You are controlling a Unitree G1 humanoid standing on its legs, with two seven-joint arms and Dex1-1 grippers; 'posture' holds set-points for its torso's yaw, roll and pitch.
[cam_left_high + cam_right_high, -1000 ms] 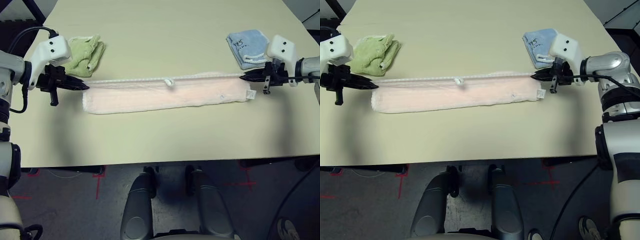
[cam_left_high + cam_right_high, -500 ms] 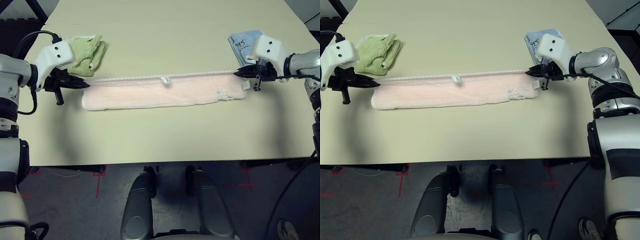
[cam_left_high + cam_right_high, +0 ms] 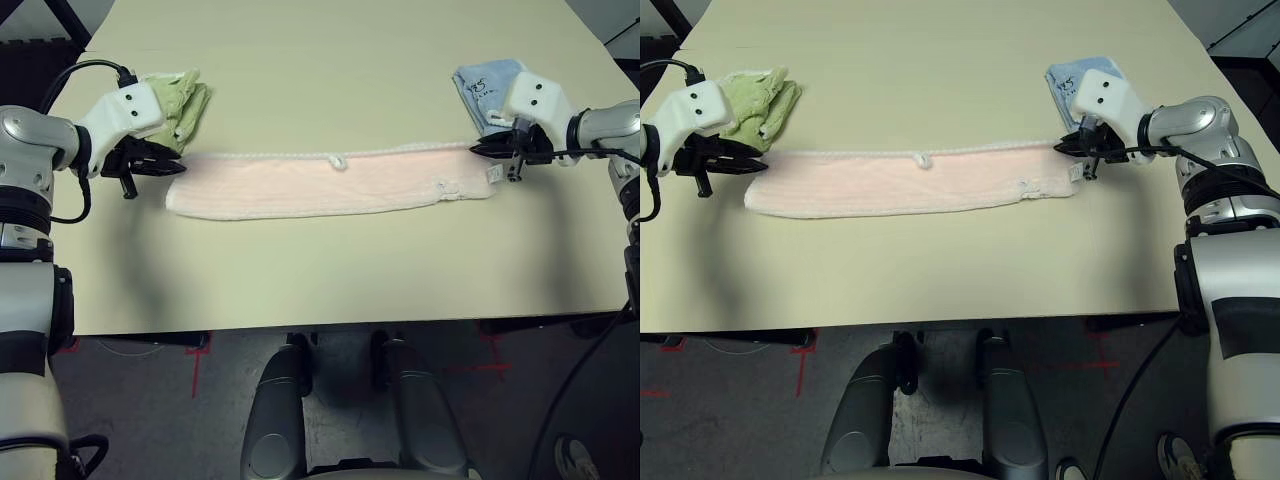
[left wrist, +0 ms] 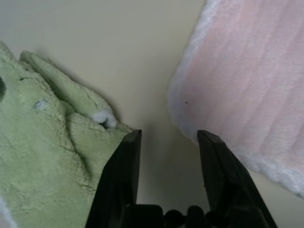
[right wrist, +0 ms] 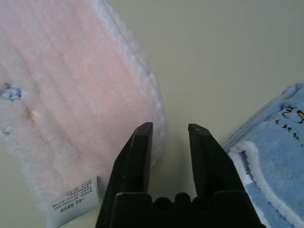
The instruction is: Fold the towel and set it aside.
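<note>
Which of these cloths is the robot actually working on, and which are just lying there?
In the job:
- pink towel, folded into a long strip
- left gripper and right gripper, open at its two ends

Lying about:
- green towel
- blue towel

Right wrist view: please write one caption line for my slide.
Open right gripper over the table, between the pink towel and the blue towel.

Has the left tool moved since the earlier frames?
Yes. The left tool has moved up the picture, next to the green towel; it now sits open just off the pink towel's end.
</note>
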